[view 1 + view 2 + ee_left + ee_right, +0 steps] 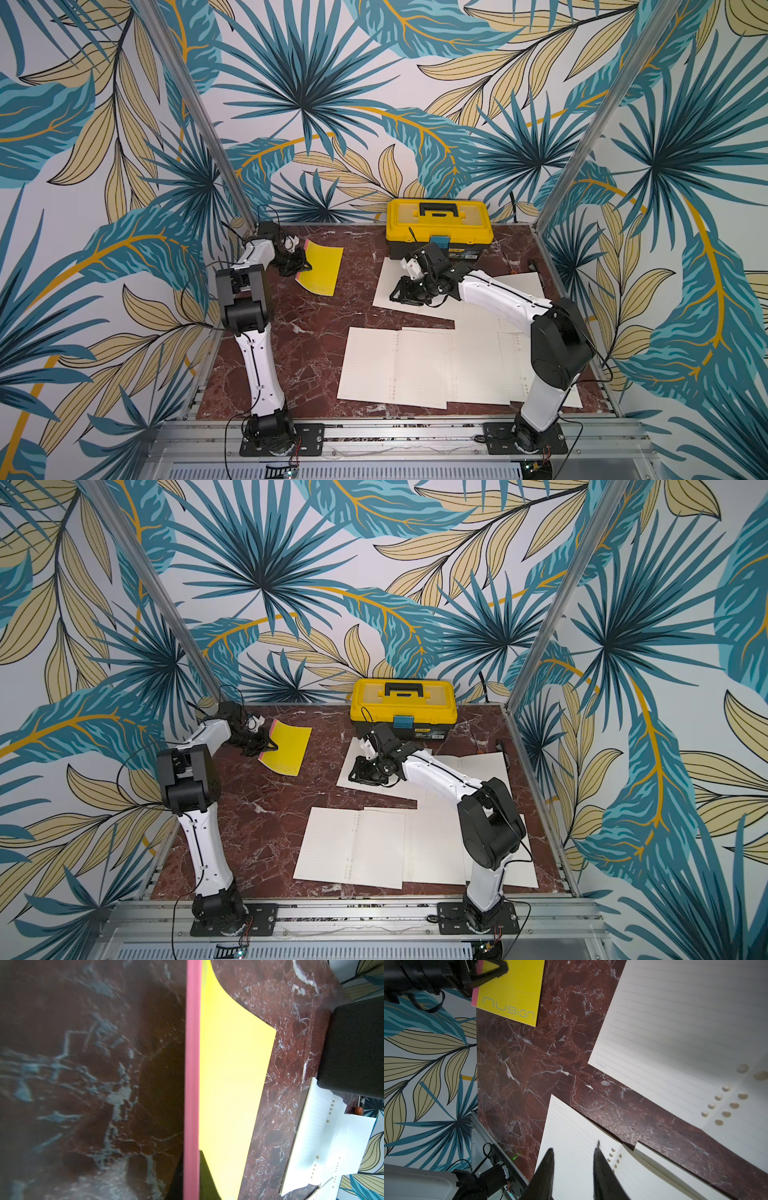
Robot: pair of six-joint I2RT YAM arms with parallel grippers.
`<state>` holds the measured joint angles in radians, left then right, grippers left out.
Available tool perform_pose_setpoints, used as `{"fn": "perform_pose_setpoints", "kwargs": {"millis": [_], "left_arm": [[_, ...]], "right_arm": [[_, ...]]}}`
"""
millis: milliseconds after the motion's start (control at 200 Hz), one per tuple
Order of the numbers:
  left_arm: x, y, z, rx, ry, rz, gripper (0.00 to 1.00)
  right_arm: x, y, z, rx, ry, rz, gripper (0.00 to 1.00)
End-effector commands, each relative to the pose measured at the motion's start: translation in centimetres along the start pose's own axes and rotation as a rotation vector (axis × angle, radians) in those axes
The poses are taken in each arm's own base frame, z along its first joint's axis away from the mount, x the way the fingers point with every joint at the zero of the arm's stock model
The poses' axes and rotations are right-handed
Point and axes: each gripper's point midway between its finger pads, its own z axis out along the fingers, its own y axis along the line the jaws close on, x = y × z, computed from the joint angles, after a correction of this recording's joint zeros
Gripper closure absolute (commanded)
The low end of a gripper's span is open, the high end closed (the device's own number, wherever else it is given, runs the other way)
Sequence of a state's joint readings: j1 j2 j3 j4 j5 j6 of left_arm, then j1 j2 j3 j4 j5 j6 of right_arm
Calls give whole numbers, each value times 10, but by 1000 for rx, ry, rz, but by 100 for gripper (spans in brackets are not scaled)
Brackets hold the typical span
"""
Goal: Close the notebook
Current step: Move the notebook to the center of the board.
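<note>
**Left claw** (302, 268): closed on the left edge of the notebook (322, 270). In the left wrist view, the pink strip (192, 1064) along that edge passes between the two dark fingers (206, 1176). The right wrist view shows the same grip (496, 970) at the edge of the notebook (512, 991).

**Notebook:** located at the far left of the surface (311, 340). The yellow cover faces up, with its printed lettering visible in the right wrist view. The far edge of the cover shows a slight curve. Whether the gripped edge is raised off the surface cannot be determined.

**Right claw** (574, 1159): open and holding nothing. The fingers (548, 1167) stand apart above a lined sheet (571, 1126). They do not touch the sheet. In both top views this claw (353, 776) sits right of the notebook and well apart from it.

**Surroundings:** a yellow and black toolbox (438, 226) stands at the far centre, just beyond the right claw. More loose lined sheets (395, 365) lie overlapping across the near centre and right of the surface.
</note>
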<state>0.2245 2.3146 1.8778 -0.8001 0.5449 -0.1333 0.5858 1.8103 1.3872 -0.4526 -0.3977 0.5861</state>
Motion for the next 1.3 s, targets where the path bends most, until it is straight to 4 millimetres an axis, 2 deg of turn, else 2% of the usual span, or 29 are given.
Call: {"fn": "perform_pose_setpoints", "kwargs": {"millis": [0, 110, 220, 235, 255, 651, 1081, 1292], "left_arm": [[-9, 33, -9, -77, -4, -9, 91], [-18, 43, -15, -86, -20, -16, 90], [-31, 48, -28, -95, -55, -7, 89], [-28, 55, -20, -97, -37, -16, 89], [-28, 57, -19, -97, -35, -16, 88], [-52, 81, -25, -120, -91, -24, 87], [-59, 104, -42, -124, -127, -39, 87], [-66, 108, -45, -95, -156, -26, 86]], "right_arm": [[7, -2, -6, -3, 6, -4, 67], [9, -5, -5, 3, 7, 9, 67], [12, -7, -3, 5, 15, 20, 67], [12, -7, -3, 5, 15, 21, 67], [12, -7, -3, 6, 15, 21, 67], [16, -14, -4, 38, 21, 55, 67], [16, -16, -5, 54, 18, 72, 67], [15, -17, -1, 53, 17, 90, 67]]}}
